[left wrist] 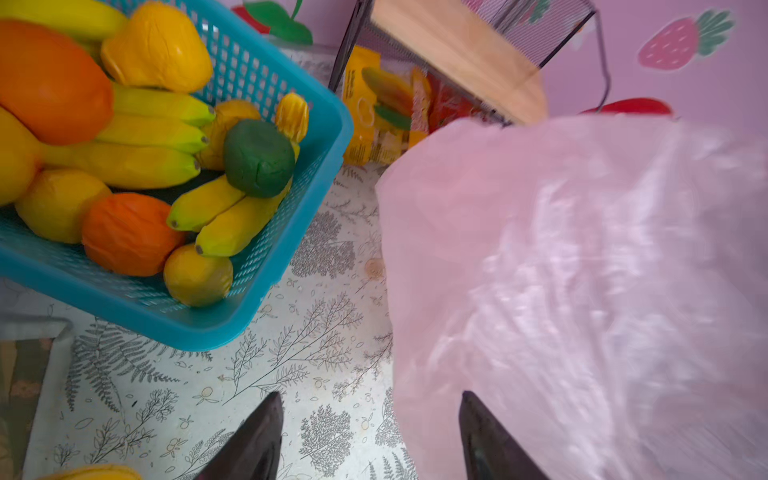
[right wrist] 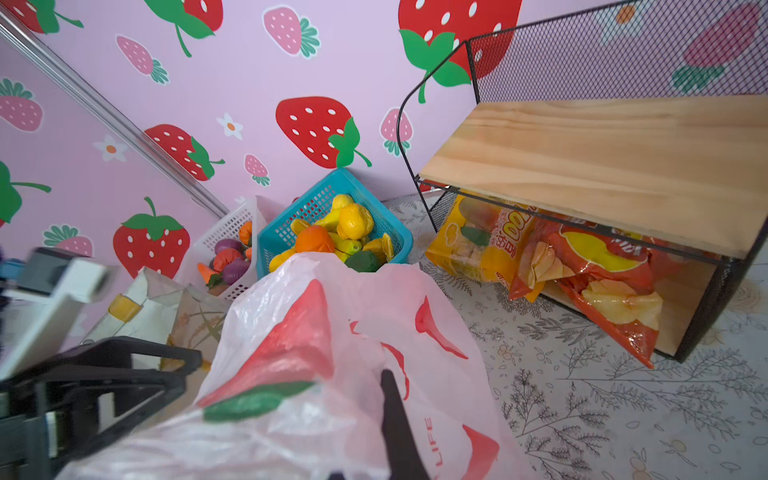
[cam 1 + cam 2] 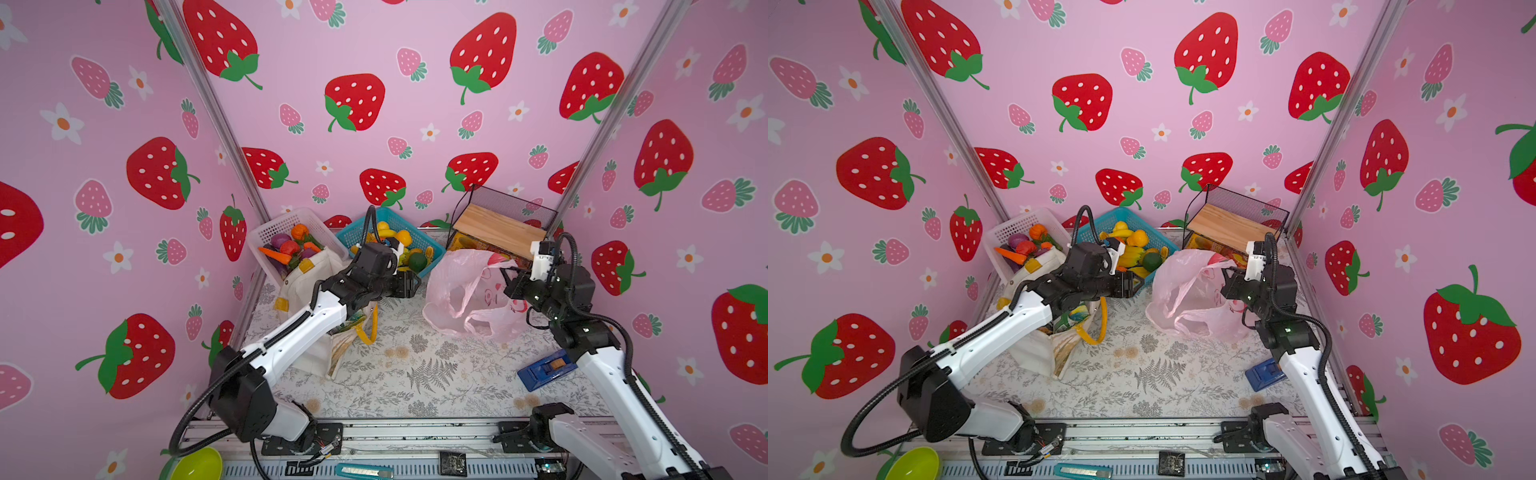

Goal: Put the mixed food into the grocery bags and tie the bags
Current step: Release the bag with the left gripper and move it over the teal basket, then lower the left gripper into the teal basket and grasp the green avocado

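The pink plastic bag (image 3: 461, 291) (image 3: 1183, 291) stands crumpled at the middle right of the table, its mouth facing forward. My right gripper (image 3: 509, 276) (image 2: 386, 378) is shut on the bag's (image 2: 353, 332) upper right rim, with film bunched round its dark finger. My left gripper (image 3: 409, 284) (image 1: 370, 405) is open just left of the bag (image 1: 582, 270), holding nothing. The white tote (image 3: 316, 353) with yellow handles lies under the left arm. Oranges (image 1: 129, 232), a yellow pear (image 1: 158, 45) and a dark green fruit (image 1: 257, 158) lie in the blue basket (image 1: 266, 299).
A white basket (image 3: 266, 232) of vegetables stands at the back left. A wire shelf (image 3: 498, 226) with a wooden top covers orange and yellow snack packets (image 2: 582, 257) at the back right. A blue tape dispenser (image 3: 544, 370) lies beside the right arm. Bananas share the blue basket.
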Controlling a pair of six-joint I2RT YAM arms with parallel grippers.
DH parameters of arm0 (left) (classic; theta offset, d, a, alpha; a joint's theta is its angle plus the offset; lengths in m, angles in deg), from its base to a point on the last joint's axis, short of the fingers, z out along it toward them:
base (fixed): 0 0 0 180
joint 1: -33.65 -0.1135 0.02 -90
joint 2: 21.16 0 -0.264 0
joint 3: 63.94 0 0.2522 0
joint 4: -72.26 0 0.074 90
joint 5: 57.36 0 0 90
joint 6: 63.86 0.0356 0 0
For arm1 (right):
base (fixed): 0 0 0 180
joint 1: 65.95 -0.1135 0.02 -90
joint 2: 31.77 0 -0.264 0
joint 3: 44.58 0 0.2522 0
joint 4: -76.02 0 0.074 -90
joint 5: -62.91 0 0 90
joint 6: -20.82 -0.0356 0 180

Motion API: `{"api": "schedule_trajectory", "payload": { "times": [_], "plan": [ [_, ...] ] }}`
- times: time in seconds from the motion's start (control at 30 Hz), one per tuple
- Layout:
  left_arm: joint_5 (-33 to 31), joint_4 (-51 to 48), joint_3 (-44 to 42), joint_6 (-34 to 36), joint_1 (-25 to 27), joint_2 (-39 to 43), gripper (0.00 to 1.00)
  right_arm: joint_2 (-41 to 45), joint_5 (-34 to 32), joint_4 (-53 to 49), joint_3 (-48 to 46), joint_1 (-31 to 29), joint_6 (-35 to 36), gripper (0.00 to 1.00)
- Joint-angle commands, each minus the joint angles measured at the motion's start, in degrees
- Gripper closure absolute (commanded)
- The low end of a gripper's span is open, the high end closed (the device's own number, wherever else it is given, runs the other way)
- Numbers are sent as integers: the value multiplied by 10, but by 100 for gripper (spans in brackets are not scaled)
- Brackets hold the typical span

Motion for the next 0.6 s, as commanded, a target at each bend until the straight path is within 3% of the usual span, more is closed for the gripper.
{"api": "schedule_trajectory", "payload": {
  "times": [0.0, 0.13, 0.37, 0.57],
  "plan": [
    [-20, -66, 56, 15, 0, -54, 33, 3, -11, 37, -5, 3, -8, 100],
    [-78, -94, 57, 32, -13, -77, 33, -18, -3, 34, -3, 3, 7, 100],
    [-134, -97, -12, 42, -79, -29, 33, -53, 23, 18, 13, 3, 38, 100],
    [-134, -78, -15, 43, -97, -26, 33, -78, 37, 22, 13, 3, 50, 100]
  ]
}}
